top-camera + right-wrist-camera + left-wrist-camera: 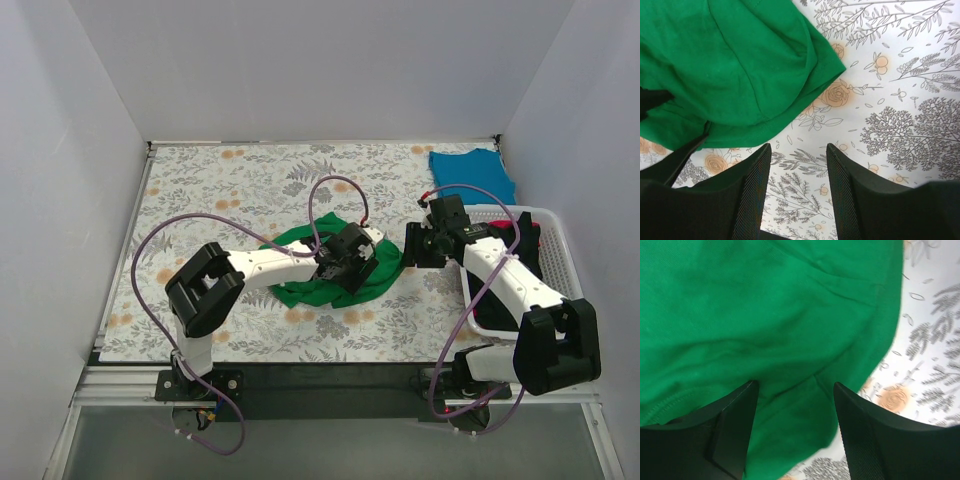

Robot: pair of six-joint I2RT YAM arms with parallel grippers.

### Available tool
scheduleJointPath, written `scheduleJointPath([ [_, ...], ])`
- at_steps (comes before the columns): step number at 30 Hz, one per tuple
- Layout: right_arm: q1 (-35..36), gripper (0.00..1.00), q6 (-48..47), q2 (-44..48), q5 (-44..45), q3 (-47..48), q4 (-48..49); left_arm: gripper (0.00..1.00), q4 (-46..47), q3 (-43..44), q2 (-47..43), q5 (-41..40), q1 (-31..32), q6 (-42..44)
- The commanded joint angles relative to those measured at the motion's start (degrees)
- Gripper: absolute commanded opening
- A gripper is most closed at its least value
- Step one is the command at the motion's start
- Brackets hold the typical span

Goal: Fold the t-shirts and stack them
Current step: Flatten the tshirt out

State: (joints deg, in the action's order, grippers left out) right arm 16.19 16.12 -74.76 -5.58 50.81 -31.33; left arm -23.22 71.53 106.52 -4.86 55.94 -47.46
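Green t-shirt (pixel 305 290) is bunched mid-table, toward the near edge. My left gripper (pixel 795 390) is on top of it, jaws apart, fabric lying under and between them. My right gripper (pixel 797 150) is just off its right side, jaws apart over the floral table (pixel 220 190), nothing held. Teal t-shirt (pixel 472 175) is at the far right corner.
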Motion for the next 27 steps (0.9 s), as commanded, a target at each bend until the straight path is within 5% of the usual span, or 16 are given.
scheduleJointPath([
  [1,-0.19,0.55,1.02,1.63,-1.89,-1.41,1.01,0.60,3.00,3.18,-0.44,-4.01,-0.22,4.65],
  [16,-0.45,0.55,1.28,3.04,-3.03,-2.64,0.92,0.50,5.11,2.92,3.69,-3.05,-0.13,5.28],
  [19,-0.54,0.55,1.46,2.96,-3.38,-2.82,0.92,0.39,5.55,2.30,4.04,-2.87,-0.13,4.84],
  [24,-0.63,0.55,1.72,2.69,-4.00,-2.82,1.01,0.00,6.08,2.04,3.78,-1.99,-0.13,4.31],
  [27,-0.63,0.55,1.72,3.13,-3.82,-2.91,0.92,0.00,6.08,2.21,2.64,-1.90,-0.13,3.87],
])
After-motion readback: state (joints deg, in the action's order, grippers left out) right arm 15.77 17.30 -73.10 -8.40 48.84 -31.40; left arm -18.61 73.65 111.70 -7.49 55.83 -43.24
